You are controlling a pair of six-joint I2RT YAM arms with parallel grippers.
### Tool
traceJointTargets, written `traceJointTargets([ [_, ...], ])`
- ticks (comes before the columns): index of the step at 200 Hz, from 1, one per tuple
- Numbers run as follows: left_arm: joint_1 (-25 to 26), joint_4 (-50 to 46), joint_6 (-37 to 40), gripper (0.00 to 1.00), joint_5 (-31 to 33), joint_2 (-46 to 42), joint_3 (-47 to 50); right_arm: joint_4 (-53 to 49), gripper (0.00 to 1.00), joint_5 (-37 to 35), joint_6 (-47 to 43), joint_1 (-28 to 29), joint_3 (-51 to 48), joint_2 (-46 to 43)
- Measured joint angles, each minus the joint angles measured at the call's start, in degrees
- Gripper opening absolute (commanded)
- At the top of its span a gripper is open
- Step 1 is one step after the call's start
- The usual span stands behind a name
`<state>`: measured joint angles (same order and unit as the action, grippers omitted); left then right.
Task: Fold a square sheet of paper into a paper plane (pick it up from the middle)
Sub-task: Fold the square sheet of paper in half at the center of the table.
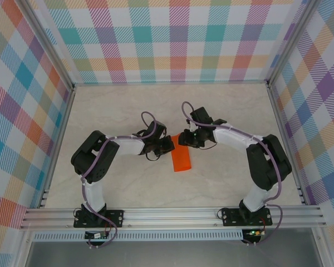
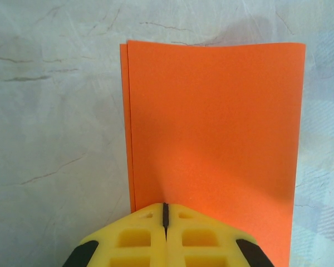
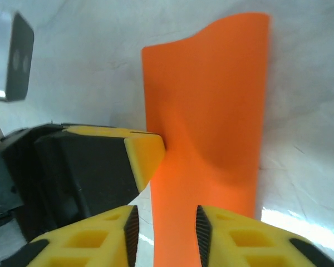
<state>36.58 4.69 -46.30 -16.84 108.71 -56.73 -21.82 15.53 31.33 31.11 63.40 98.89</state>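
The left gripper (image 2: 165, 214) was shut tight on one edge of the square sheet of paper (image 2: 211, 128), from the sheet's left side. The sheet was folded in two, and its layers were not lined up. A thin strip of the second layer was seen along the sheet's left edge. The desk (image 1: 111, 111) was seen under the sheet. The sheet was bent in a soft wave and not laid flat. At the sheet's right side, the right gripper (image 3: 167, 228) was placed above the sheet with its jaws partly open. A gap was seen between the pads and the sheet, so nothing was held by it yet.

A few things could be spoiled from here. If the right gripper were shut on the wrong spot, a crooked crease could be pressed in. If the sheet were pulled by both grippers at once, it could be torn. It could also be slipped out of the left gripper, because only a little bit of edge was pinched. If the layers were pushed further apart, the wings could be made uneven.
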Motion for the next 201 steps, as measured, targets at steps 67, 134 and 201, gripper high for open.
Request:
traceJointTargets([
  [67,0.0,-2.0,-0.6,0.0,0.2,0.4,-1.2,1.1,0.05,5.2,-0.3,-0.1,3.9,9.3],
  [134,0.1,-3.0,-1.1,0.0,0.7,0.5,-1.6,1.0,0.04,5.7,-1.9,-2.3,3.4,11.9],
  [201,0.2,-2.9,-1.5,0.0,1.3,0.5,-1.2,7.0,0.04,10.6,-4.0,-5.5,-2.6,10.4],
])
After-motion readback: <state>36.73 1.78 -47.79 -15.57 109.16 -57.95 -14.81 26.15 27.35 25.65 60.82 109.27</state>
